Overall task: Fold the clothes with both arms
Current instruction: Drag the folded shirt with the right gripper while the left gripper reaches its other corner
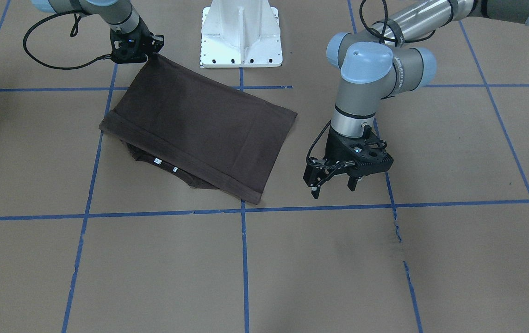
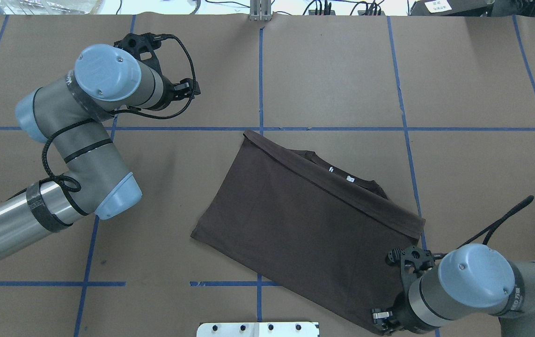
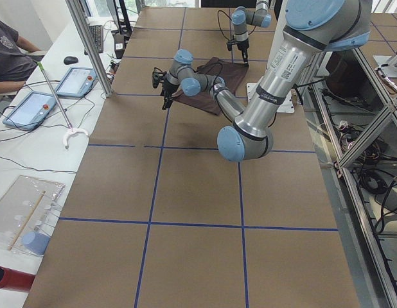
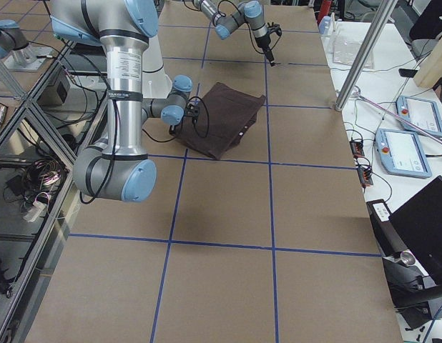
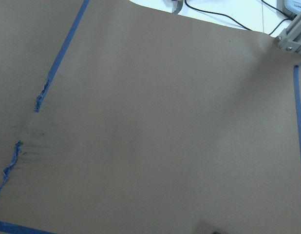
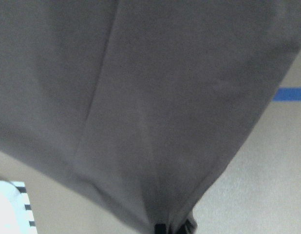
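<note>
T-shirt (image 1: 199,125), dark brown, lies folded on the counter (image 1: 338,268). The counter is big and flat and covered in brown paper. Blue tape lines (image 1: 243,259) cut it into large squares. One bit of tape (image 1: 396,238) looks torn and bumpy. A white base (image 1: 241,34) stands at the robot's edge of the counter. Beside the counter is a white desk (image 3: 31,147) with two tablets (image 3: 28,109) and some wires on it. A person (image 3: 9,48) in a dark top sits at that desk. Shiny metal posts (image 3: 89,45) stand around the counter.

The shirt makes a slanted box shape just in front of the white base, a little to the robot's right side. Its collar (image 1: 144,155) peeks out from under the folded edge on the side away from the robot. Two small white tags (image 1: 157,161) show there.

The right tool (image 1: 154,53) is at the shirt's corner nearest the robot. It is closed and pinches that corner. The right wrist camera shows the cloth running down into the pinch and fanning out from it.

The left tool (image 1: 332,187) is near the other end of the shirt, beside its short edge. It does not touch the shirt. Its fingers (image 1: 314,190) point down at the counter and stand apart, with nothing between them.
</note>
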Controlling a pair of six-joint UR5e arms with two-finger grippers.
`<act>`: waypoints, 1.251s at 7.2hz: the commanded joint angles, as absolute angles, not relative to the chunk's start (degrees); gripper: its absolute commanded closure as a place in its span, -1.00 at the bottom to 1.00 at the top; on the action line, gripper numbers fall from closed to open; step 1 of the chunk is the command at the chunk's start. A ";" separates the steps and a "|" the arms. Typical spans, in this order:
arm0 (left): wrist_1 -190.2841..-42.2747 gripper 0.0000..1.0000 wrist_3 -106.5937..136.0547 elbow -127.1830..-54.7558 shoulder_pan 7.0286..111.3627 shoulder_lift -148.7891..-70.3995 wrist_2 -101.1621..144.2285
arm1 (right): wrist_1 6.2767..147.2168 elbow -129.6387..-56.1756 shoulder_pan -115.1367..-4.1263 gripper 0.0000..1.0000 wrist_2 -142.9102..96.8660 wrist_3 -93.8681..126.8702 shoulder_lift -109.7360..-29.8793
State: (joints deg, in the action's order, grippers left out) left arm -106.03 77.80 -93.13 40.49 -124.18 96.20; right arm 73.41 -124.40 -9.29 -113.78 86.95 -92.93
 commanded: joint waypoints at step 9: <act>-92.20 -0.75 112.68 -104.77 16.26 -118.65 95.54 | 73.39 -124.72 -25.49 -1.00 -113.03 89.38 -83.58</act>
State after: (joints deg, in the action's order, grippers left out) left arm -92.19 112.40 -105.08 16.37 -118.62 95.61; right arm 73.38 -124.97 -25.32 -113.08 89.39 -83.75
